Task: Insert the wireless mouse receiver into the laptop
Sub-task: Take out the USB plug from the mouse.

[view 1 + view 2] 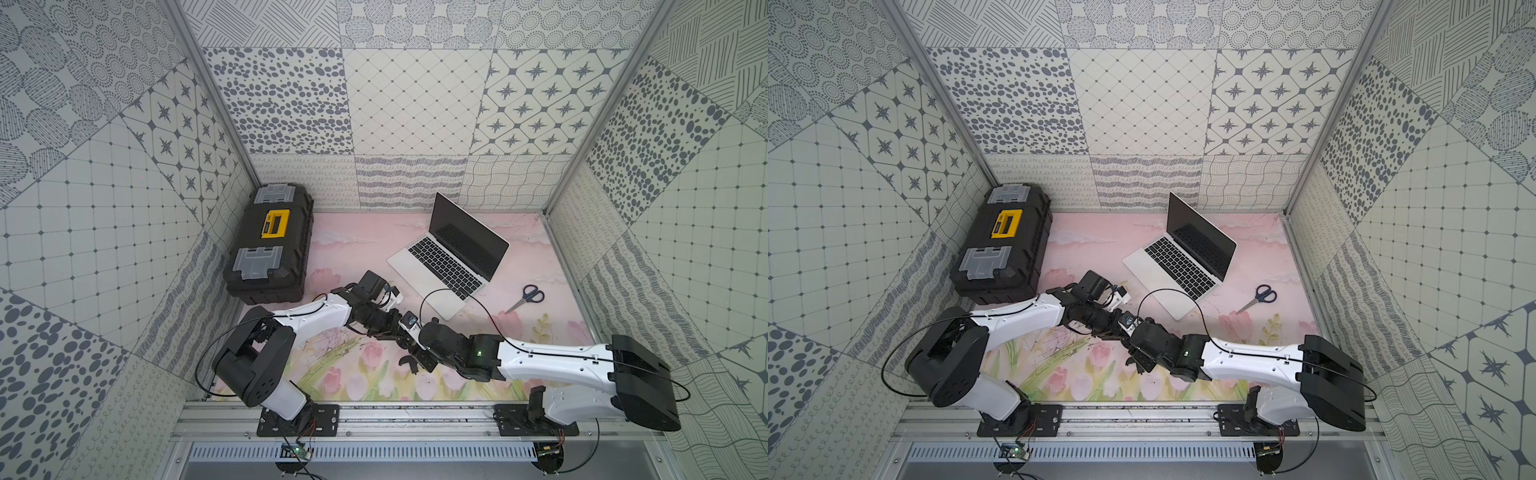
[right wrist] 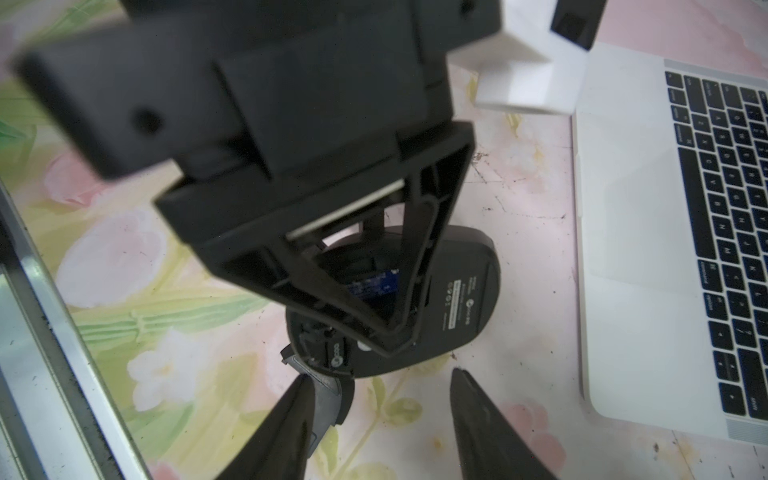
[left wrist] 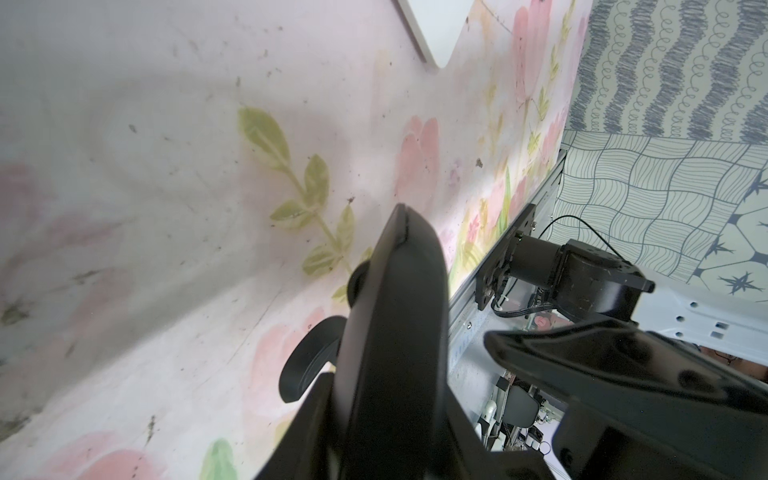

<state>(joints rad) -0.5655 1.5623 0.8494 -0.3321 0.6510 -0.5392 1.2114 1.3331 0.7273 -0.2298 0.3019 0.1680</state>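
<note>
While mouse (image 2: 461,291) is gripped, laptop (image 2: 623,216) nr, open

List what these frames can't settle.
- wireless mouse receiver: not identifiable in any view; in the right wrist view the left gripper covers part of the mouse.
- laptop ports: edges too thin in both top views, cropped in wrist views.
- right gripper: tips blurred, contact unclear, right wrist view.

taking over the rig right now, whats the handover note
Left gripper: shut on the mouse, underside exposed.
Right gripper: open, fingertips close to the mouse, holding nothing.
Receiver: cannot pick it out; likely in the mouse's open compartment.
Laptop: open on the mat.
Done: cover off, lying on the mat.
Left: pull the receiver, plug it into the laptop.
</note>
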